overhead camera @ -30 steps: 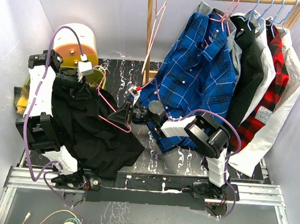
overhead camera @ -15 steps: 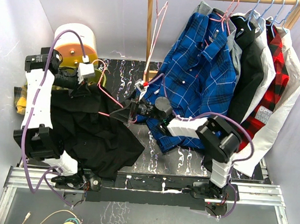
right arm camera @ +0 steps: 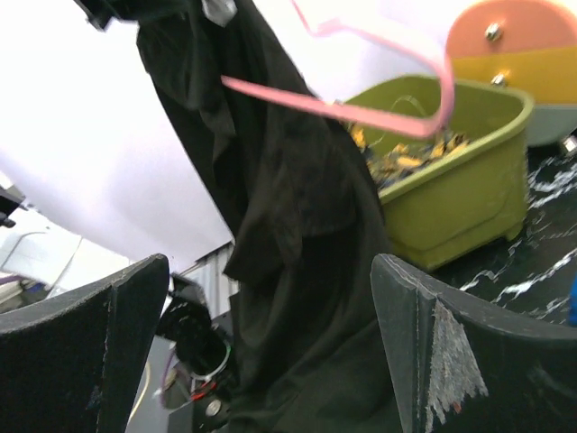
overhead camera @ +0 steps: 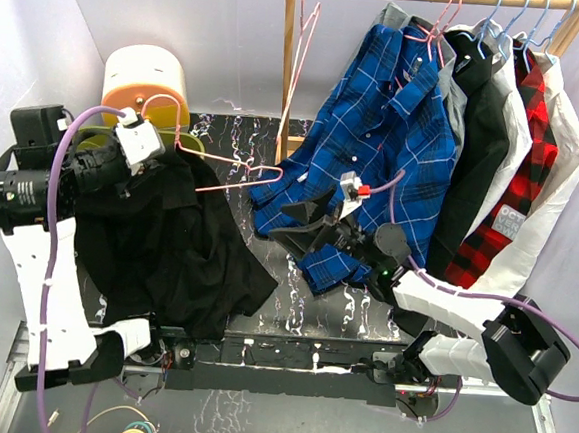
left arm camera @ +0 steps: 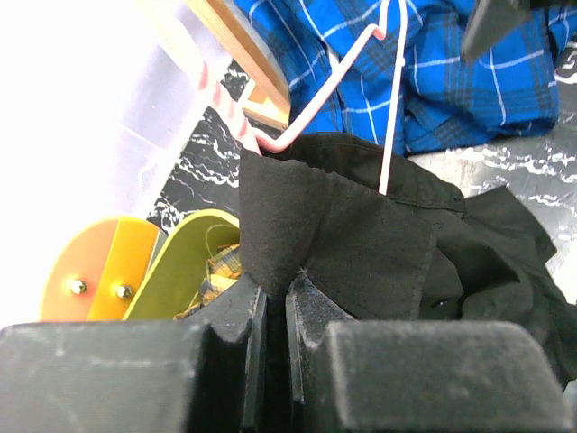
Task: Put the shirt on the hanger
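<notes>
The black shirt (overhead camera: 166,257) hangs from my raised left gripper (overhead camera: 145,165), which is shut on a fold near its top edge (left arm camera: 275,271). Its lower part lies bunched on the table. The pink hanger (overhead camera: 234,183) is caught in the top of the shirt and sticks out to the right; in the left wrist view the hanger's (left arm camera: 317,95) wires run into the fabric. My right gripper (overhead camera: 281,221) stands open to the right of the shirt, apart from the hanger. From the right wrist, the shirt (right arm camera: 288,225) and hanger (right arm camera: 361,113) lie beyond the open right gripper (right arm camera: 270,347).
A wooden rack (overhead camera: 285,66) at the back holds a blue plaid shirt (overhead camera: 385,154), black, red plaid and white shirts, and a spare pink hanger (overhead camera: 304,37). A yellow-green bin (right arm camera: 451,180) and an orange-and-white drum (overhead camera: 145,75) sit at the back left.
My left gripper closed on the shirt and rose up and leftward, lifting it with the hanger. My right gripper let go of the hanger, opened wide and drew back to the right.
</notes>
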Robot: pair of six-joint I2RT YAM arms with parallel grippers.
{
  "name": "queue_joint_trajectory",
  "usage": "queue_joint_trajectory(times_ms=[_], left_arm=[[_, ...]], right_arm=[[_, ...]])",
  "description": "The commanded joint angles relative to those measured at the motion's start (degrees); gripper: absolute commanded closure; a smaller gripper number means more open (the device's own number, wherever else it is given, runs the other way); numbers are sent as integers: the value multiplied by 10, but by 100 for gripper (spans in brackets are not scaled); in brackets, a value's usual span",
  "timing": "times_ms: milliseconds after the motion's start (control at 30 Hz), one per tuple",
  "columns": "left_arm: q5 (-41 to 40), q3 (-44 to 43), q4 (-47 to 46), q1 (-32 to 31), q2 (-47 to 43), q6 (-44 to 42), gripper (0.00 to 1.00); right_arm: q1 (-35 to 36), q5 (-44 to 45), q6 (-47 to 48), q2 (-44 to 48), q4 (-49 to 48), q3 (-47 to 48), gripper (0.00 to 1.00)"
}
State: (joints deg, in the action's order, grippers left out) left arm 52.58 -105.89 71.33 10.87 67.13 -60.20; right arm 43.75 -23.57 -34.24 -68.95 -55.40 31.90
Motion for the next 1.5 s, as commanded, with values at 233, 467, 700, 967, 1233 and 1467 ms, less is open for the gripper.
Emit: queue_joint_trajectory(times_ms=[233,467,700,967,1233,1467], left_arm=[[38,-33,-16,1,-29,74,100],[29,-33,-1,1,-30,60,100],[26,-28,8,1,-32,46,100],[17,-14,-2,1,-35,42,100],[8,7,-16,1,-44,41,100],[-9,37,-37,1,-58,38,100]], right_arm=[[77,44,-49,-91,-113,20,2],[98,30,-80,-181,-132,106,9],[100,45,-92,-219,-141,130,16],[108,21,-106,-242,-129,146,58],[113,23,-110,-252,-127,139,62],[107,54,-118,-247,-119,129,92]])
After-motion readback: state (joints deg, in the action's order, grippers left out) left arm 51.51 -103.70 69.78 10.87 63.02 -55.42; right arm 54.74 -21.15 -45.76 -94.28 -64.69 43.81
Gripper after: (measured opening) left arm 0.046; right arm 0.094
